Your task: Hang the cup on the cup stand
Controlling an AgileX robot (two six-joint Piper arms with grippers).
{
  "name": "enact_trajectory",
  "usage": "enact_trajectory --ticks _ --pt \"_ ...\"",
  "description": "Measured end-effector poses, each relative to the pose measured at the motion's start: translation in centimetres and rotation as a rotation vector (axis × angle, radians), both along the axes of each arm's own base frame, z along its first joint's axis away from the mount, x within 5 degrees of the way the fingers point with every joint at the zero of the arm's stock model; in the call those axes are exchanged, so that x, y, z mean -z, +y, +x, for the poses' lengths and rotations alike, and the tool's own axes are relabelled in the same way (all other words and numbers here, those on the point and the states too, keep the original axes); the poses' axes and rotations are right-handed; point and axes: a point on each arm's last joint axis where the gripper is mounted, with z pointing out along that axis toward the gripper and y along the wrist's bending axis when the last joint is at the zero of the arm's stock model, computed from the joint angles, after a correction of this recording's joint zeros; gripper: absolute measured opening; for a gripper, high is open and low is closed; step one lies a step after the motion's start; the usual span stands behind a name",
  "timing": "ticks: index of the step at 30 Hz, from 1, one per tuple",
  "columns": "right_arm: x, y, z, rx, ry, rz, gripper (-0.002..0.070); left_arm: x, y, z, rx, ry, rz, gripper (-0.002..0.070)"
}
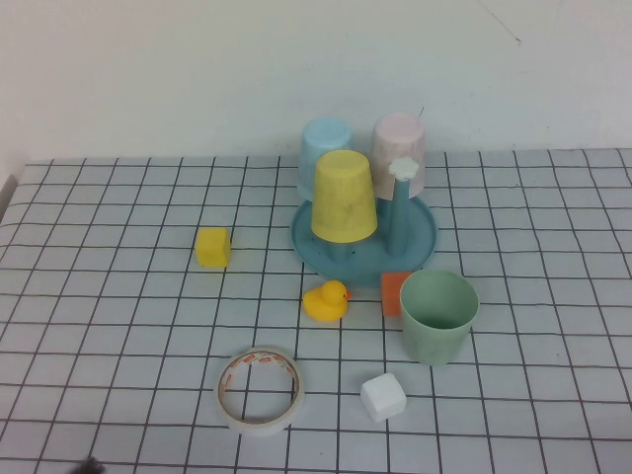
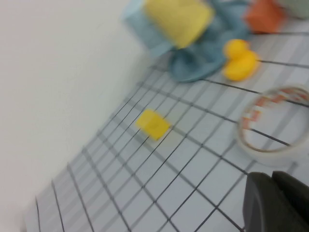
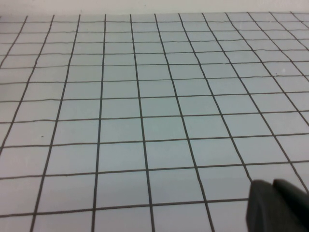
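Gridded tabletop [image 1: 118, 326] (white wall [image 1: 197, 69] behind), left end effector [image 2: 277, 203] closed, right end effector [image 3: 280, 205] closed.

The surface [image 1: 118, 336] is pale with a black grid. On it sits the round blue cup stand [image 1: 420, 242]. Just in front of the stand lie a yellow rubber duck [image 1: 326, 300] and an orange block [image 1: 395, 291], the block touching a pale green cup [image 1: 438, 316] standing upright. A yellow block [image 1: 212, 247] lies apart. A white block [image 1: 383, 397] and a tape roll [image 1: 260, 389] lie nearer; the tape is just ahead of the left pincer [image 2: 277, 205]. Bare grid lies ahead of the right pincer [image 3: 280, 208].
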Motion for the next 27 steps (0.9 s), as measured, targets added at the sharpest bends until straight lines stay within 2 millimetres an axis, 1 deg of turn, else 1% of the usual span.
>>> enact_trajectory --ticks 5,10,11,13,16,18,20,23,27 --pt "0.0 0.0 0.0 0.0 0.002 0.0 -0.0001 -0.5 1.6 0.7 -0.25 0.095 -0.401 -0.0002" --pt "0.0 0.0 0.0 0.0 0.002 0.0 -0.0001 -0.3 2.6 0.9 -0.412 0.195 -0.735 -0.0002" --pt "0.0 0.0 0.0 0.0 0.002 0.0 -0.0001 -0.2 2.8 0.9 -0.444 0.217 -0.79 -0.0002" --pt "0.0 0.0 0.0 0.0 0.002 0.0 -0.0001 0.0 3.0 0.9 -0.495 0.249 -0.845 -0.0002" --pt "0.0 0.0 0.0 0.0 0.002 0.0 -0.0001 0.3 3.3 0.8 -0.53 0.267 -0.836 -0.0002" --pt "0.0 0.0 0.0 0.0 0.002 0.0 -0.0001 0.4 3.3 0.8 -0.53 0.259 -0.78 -0.0002" --pt "0.0 0.0 0.0 0.0 0.002 0.0 -0.0001 0.4 3.3 0.8 -0.516 0.235 -0.683 -0.0002" --pt "0.0 0.0 0.0 0.0 0.002 0.0 -0.0001 0.3 3.3 0.7 -0.49 0.186 -0.585 -0.0002" --pt "0.0 0.0 0.0 0.0 0.002 0.0 -0.0001 -0.1 3.4 -0.1 -0.472 0.116 -0.554 -0.0002"
